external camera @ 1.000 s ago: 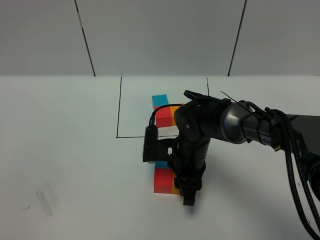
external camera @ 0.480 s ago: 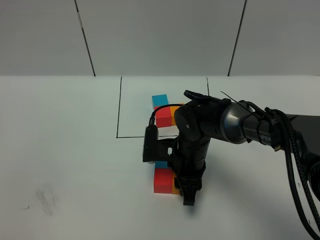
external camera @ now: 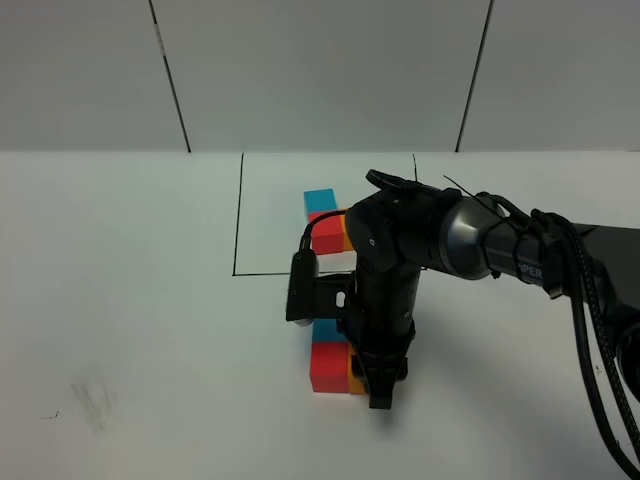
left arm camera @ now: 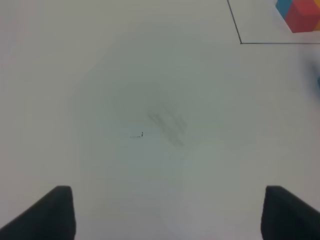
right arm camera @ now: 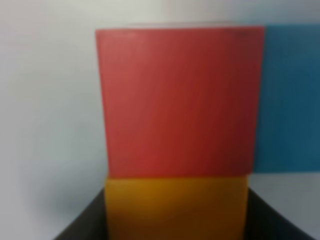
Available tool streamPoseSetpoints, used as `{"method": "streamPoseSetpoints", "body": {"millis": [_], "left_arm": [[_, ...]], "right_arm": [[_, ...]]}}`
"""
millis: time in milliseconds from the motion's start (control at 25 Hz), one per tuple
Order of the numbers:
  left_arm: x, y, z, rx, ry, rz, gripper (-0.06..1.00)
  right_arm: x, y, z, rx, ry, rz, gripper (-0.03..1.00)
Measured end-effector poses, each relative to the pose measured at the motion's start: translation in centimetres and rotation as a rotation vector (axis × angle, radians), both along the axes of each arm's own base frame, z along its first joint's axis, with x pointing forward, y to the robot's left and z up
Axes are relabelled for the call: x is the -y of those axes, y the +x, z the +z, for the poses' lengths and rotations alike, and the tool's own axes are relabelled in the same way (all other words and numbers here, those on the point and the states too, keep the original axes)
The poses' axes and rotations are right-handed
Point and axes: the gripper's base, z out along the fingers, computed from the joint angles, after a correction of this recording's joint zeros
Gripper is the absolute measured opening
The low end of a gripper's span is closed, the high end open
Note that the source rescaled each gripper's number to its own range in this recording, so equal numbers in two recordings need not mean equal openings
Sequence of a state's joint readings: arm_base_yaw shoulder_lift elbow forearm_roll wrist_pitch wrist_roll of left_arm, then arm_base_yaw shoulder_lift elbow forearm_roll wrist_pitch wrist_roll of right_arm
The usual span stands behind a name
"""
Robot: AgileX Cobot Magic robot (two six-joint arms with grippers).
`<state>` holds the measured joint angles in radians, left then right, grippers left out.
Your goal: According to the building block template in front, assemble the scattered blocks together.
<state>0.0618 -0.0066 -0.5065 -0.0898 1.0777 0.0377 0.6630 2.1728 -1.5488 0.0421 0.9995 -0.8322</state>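
- Template (external camera: 328, 226): blue, red and orange cubes in an L, inside a black drawn frame (external camera: 240, 215) toward the desk's (external camera: 120, 330) far edge; it serves as the pattern to copy.
- Loose red cube (external camera: 328, 367): just outside the frame's near line, touching the orange cube (right arm camera: 176, 207) on one face and the blue cube (right arm camera: 290, 95) on an adjoining face, so the L appears complete.
- Right gripper (external camera: 380, 385): lowered over the orange cube, its fingers (right arm camera: 87, 220) flanking it; whether they clamp or have let go cannot be told.
- Left gripper (left arm camera: 167, 212): jaws wide apart, empty, over bare desk near the left edge, clear of the work.
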Motion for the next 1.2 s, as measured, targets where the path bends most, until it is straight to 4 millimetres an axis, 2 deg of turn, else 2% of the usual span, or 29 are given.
{"method": "streamPoseSetpoints", "body": {"millis": [160, 320, 440, 560, 720, 840, 960, 1080, 1200], "left_arm": [[0.0, 0.0, 0.0, 0.000, 0.000, 0.000, 0.79], [0.0, 0.0, 0.0, 0.000, 0.000, 0.000, 0.79], [0.0, 0.0, 0.0, 0.000, 0.000, 0.000, 0.79], [0.0, 0.0, 0.0, 0.000, 0.000, 0.000, 0.79], [0.0, 0.0, 0.0, 0.000, 0.000, 0.000, 0.79], [0.0, 0.0, 0.0, 0.000, 0.000, 0.000, 0.79], [0.0, 0.0, 0.0, 0.000, 0.000, 0.000, 0.79], [0.0, 0.0, 0.0, 0.000, 0.000, 0.000, 0.79], [0.0, 0.0, 0.0, 0.000, 0.000, 0.000, 0.79]], "right_arm": [[-0.3, 0.0, 1.0, 0.001, 0.031, -0.020, 0.40], [-0.3, -0.1, 1.1, -0.012, 0.038, -0.040, 0.61], [-0.2, -0.3, 2.0, -0.017, 0.037, -0.086, 0.78], [0.4, -0.5, 4.1, 0.024, 0.024, -0.142, 0.89], [2.3, -0.6, 8.5, 0.159, -0.044, -0.243, 0.93], [5.2, -0.5, 12.3, 0.289, -0.107, -0.417, 0.93], [9.9, 0.4, 16.4, 0.409, -0.071, -0.653, 0.93], [17.1, 0.5, 20.9, 0.497, -0.018, -0.876, 0.92], [23.9, -1.3, 24.7, 0.565, 0.032, -1.043, 0.90]]}}
